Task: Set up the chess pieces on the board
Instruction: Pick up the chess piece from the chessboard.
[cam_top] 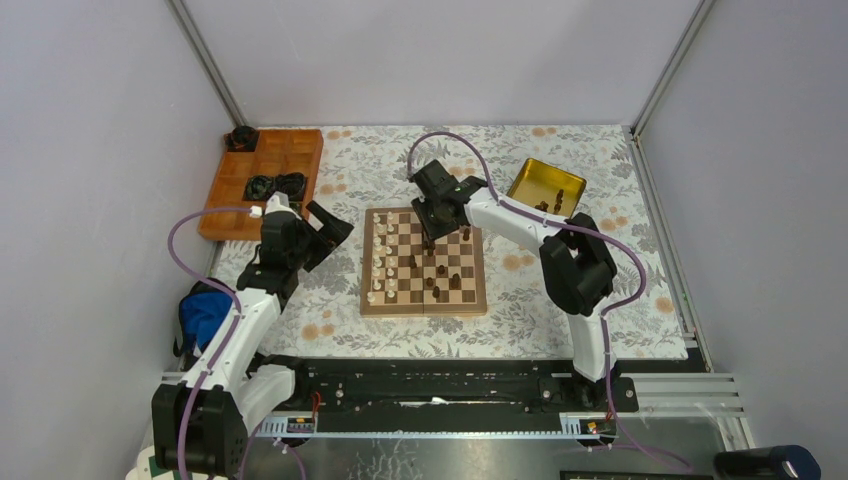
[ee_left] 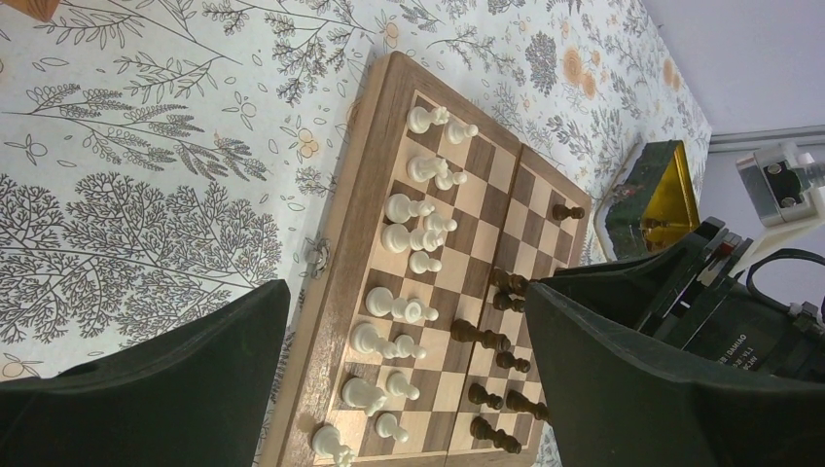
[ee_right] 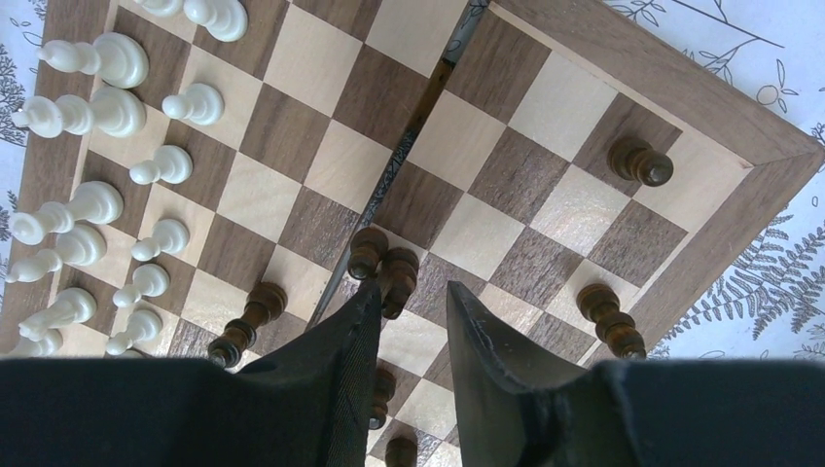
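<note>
The wooden board [cam_top: 424, 300] lies mid-table. Cream-white pieces [cam_top: 380, 262] stand in two rows along its left side. Several dark brown pieces [cam_top: 440, 275] stand scattered over its middle and right. My right gripper [cam_top: 430, 232] hangs low over the board's far middle. In the right wrist view it [ee_right: 416, 290] is narrowly open and holds nothing. Its left fingertip [ee_right: 370, 302] is right beside two dark pieces [ee_right: 399, 277], and I cannot tell if it touches them. My left gripper [cam_top: 338, 232] is wide open and empty, left of the board. In its wrist view [ee_left: 407, 292] the board [ee_left: 360, 175] and white pieces [ee_left: 409, 238] show between the fingers.
A gold tin [cam_top: 546, 178] with a few dark pieces in it stands at the back right. An orange tray [cam_top: 290, 150] with black ring-shaped items [cam_top: 275, 185] stands at the back left. A blue object [cam_top: 203, 315] lies by the left arm. The tablecloth is floral.
</note>
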Action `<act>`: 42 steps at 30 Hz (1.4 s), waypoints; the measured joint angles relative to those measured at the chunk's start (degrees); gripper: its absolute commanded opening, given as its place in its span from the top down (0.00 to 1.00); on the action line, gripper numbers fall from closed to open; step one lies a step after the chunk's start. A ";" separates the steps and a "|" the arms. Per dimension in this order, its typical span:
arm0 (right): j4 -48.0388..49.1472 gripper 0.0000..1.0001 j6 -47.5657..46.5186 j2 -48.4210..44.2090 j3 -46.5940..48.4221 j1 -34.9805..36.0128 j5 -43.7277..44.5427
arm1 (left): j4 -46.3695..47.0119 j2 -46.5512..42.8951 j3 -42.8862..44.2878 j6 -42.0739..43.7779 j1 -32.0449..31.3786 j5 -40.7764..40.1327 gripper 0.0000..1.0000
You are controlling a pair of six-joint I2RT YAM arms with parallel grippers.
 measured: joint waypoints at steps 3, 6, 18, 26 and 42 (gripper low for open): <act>-0.02 0.66 0.02 0.44 0.55 0.00 -0.55 | 0.02 0.00 -0.02 0.00 0.00 -0.02 0.01; -0.04 0.67 0.04 0.79 0.76 0.02 -1.16 | 0.02 0.00 -0.09 0.00 0.00 -0.02 0.01; -0.74 0.72 0.59 0.81 0.76 0.02 -1.38 | 0.02 0.00 -0.22 0.00 0.22 0.00 0.01; -1.03 0.76 0.85 0.81 0.72 0.02 -1.44 | 0.04 0.00 -0.22 0.00 0.26 0.00 0.01; -1.03 0.89 1.27 0.81 0.17 0.04 -2.21 | 0.02 -0.37 -0.22 0.00 0.28 0.02 0.01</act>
